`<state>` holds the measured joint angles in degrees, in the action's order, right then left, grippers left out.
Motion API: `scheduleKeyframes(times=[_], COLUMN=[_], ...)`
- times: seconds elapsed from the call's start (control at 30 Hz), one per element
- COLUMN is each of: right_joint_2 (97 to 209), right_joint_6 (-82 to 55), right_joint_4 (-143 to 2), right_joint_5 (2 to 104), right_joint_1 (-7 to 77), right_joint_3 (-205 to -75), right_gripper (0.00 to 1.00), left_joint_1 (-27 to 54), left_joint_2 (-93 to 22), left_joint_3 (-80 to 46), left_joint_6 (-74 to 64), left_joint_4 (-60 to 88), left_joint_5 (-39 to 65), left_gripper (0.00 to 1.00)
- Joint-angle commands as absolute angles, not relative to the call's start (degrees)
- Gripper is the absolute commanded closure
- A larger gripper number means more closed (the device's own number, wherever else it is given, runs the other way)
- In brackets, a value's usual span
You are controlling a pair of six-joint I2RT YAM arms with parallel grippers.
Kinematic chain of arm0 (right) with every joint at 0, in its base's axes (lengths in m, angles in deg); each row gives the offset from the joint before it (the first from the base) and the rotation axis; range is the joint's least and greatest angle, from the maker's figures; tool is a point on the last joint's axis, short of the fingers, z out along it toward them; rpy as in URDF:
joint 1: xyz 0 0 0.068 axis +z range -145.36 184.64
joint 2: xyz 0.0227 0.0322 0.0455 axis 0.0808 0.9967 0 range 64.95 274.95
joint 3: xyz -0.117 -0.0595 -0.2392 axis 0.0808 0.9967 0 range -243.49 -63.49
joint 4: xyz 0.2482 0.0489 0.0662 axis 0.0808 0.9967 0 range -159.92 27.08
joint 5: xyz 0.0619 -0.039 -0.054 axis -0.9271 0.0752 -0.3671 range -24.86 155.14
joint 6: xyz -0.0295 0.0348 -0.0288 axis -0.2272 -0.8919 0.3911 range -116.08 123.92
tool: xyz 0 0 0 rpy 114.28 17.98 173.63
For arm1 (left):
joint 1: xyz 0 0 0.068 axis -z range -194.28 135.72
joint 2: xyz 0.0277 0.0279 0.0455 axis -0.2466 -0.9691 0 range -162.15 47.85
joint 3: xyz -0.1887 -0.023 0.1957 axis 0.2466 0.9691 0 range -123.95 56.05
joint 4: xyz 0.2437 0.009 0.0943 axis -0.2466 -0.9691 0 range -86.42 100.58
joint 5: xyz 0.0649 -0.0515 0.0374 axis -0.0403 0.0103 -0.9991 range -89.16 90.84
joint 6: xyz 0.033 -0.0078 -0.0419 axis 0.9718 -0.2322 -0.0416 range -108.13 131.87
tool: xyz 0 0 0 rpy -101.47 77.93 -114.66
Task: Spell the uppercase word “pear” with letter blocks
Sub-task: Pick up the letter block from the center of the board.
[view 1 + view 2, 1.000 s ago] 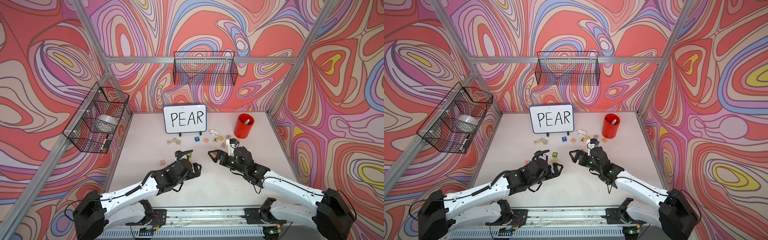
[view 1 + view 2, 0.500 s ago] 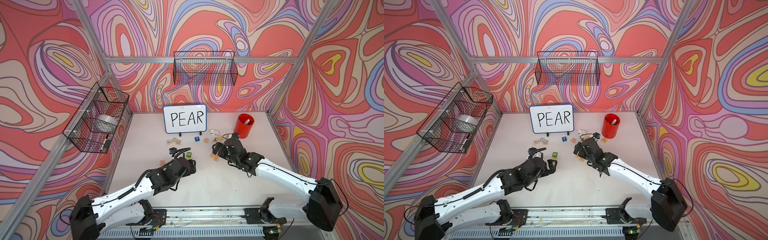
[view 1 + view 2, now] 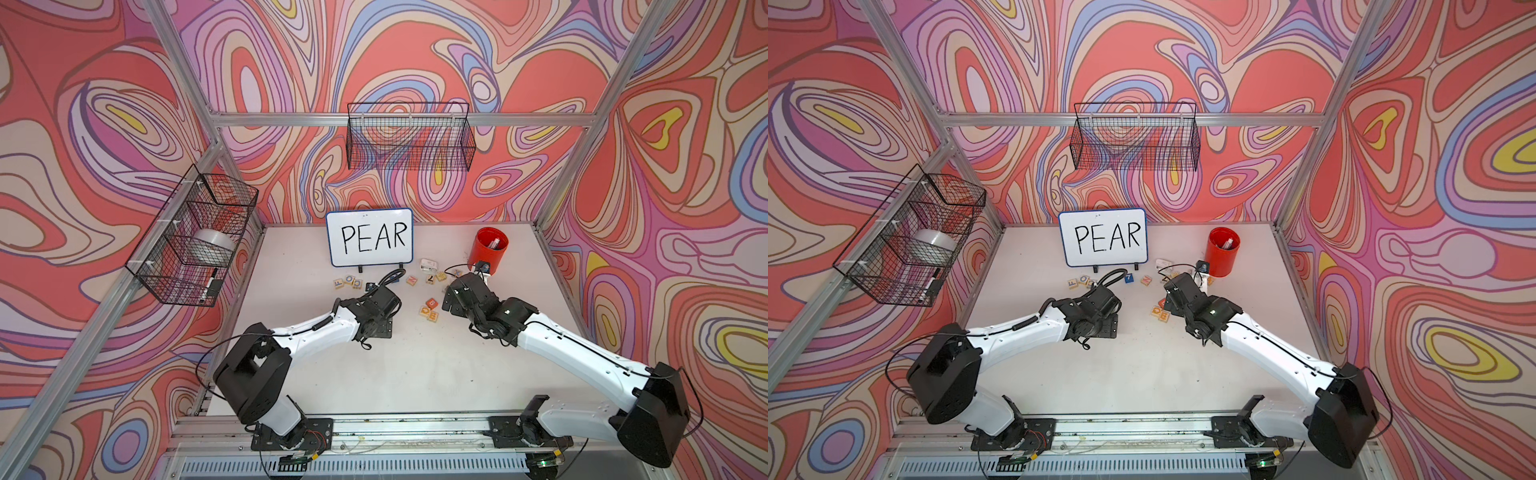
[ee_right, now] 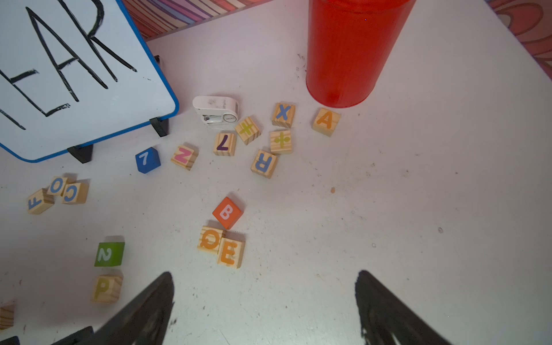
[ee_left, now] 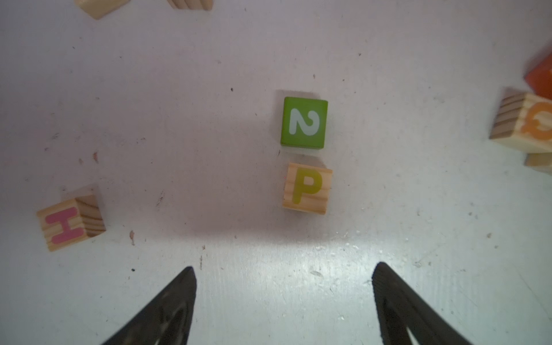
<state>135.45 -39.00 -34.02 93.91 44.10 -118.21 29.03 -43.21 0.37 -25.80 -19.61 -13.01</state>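
The yellow P block [image 5: 307, 188] lies flat on the table just ahead of my left gripper [image 5: 283, 270], which is open and empty. The green 2 cube [image 5: 304, 122] sits right behind the P. My right gripper [image 4: 264, 276] is open with bare table between its fingers. Just beyond its left finger lies the orange E block [image 4: 230, 253], touching a Q block [image 4: 210, 239]. The blue R block [image 4: 264, 163] lies farther on. The orange A block [image 4: 326, 121] sits beside the red cup [image 4: 343, 50]. The P [image 4: 106, 288] also shows here.
A whiteboard reading PEAR [image 3: 369, 237] stands at the back. Scattered around are an orange B cube [image 4: 227, 212], a blue 7 cube [image 4: 147, 159], an H block [image 5: 70, 222], F, O, C blocks [image 4: 56, 192], an X block [image 4: 283, 114] and a small white device [image 4: 215, 109]. Wire baskets [image 3: 409, 137] hang on the walls.
Both arms have reached farther back toward the blocks. The left wrist now hangs over the P and 2 cubes, the right one beside the B, Q and E group.
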Motion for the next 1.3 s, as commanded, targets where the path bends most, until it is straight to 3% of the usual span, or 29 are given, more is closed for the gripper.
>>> scheduleKeyframes(times=[0.0,0.3,0.73,1.13,1.27], right_joint_2=[133.35,133.1,134.77,136.49,136.48], right_joint_6=[-39.73,-41.89,-41.7,-41.63,-41.62], right_joint_4=[-31.39,-30.63,-30.29,-30.65,-30.98], right_joint_5=[96.47,97.04,98.01,98.13,98.01], right_joint_1=[44.21,44.27,44.24,44.27,44.27], right_joint_3=[-116.76,-116.26,-117.18,-118.16,-117.92], right_gripper=[0.04,0.04,0.04,0.04,0.04], left_joint_1=[28.8,28.0,27.03,26.77,26.85], left_joint_2=[-46.45,-55.07,-58.38,-56.55,-51.64], left_joint_3=[-2.5,-8.23,-8.99,-8.22,-4.87], left_joint_6=[-21.98,-19.32,-19.67,-21.66,-24.29], left_joint_4=[-17.99,-17.95,-17.28,-18.8,-20.14], left_joint_5=[-10.21,-10.53,-10.91,-11.66,-11.27], left_gripper=[0.16,0.35,0.54,0.72,0.74])
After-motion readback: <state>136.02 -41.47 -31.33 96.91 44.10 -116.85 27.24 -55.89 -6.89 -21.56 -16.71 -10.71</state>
